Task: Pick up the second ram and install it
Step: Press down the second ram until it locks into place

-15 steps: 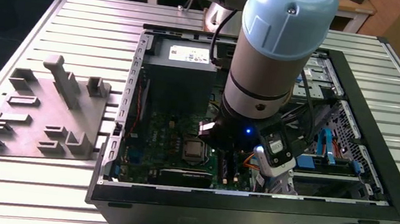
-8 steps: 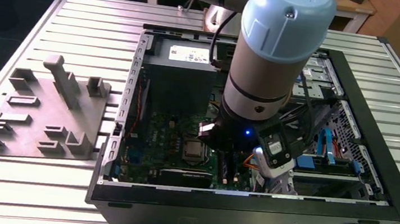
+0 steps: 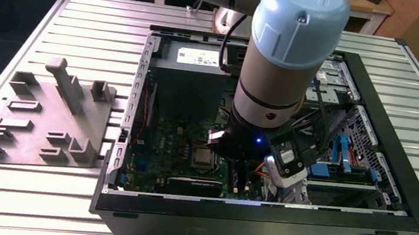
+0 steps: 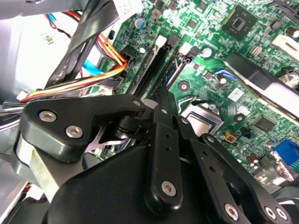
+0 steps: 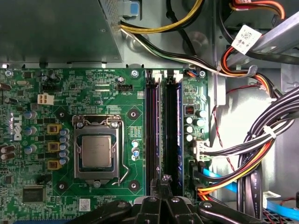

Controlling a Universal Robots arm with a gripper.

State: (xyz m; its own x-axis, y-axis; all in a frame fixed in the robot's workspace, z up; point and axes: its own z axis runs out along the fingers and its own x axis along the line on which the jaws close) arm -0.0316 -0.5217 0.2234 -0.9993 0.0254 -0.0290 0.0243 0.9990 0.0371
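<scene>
The arm reaches down into the open computer case (image 3: pixel 262 212), which lies on its side on the slatted metal bench (image 3: pixel 85 26), near the bench's front edge in the exterior view. The claw (image 5: pixel 164 179) sits directly over the memory slots (image 5: pixel 161 130) of the green motherboard (image 5: pixel 93 93), beside the CPU socket (image 5: pixel 96 151). In both wrist views the fingertips (image 4: pixel 161 100) are drawn together to a narrow point at the end of the slot pair. The second ram (image 5: pixel 173 130) appears to stand in the slot farther from the CPU socket, where a blue-tinged strip runs the length of the slot; the claw is not clenched on its edge, but whether it is pressing on it cannot be determined from these views. A bundle of black, orange and yellow cables (image 5: pixel 243 163) runs along the motherboard edge beside the slots, apart from the claw. The grey power supply (image 5: pixel 56 28) occupies the case corner beyond the slots. A grey parts fixture (image 3: pixel 43 122) rests on the bench at the exterior view's left, close beside the case.
</scene>
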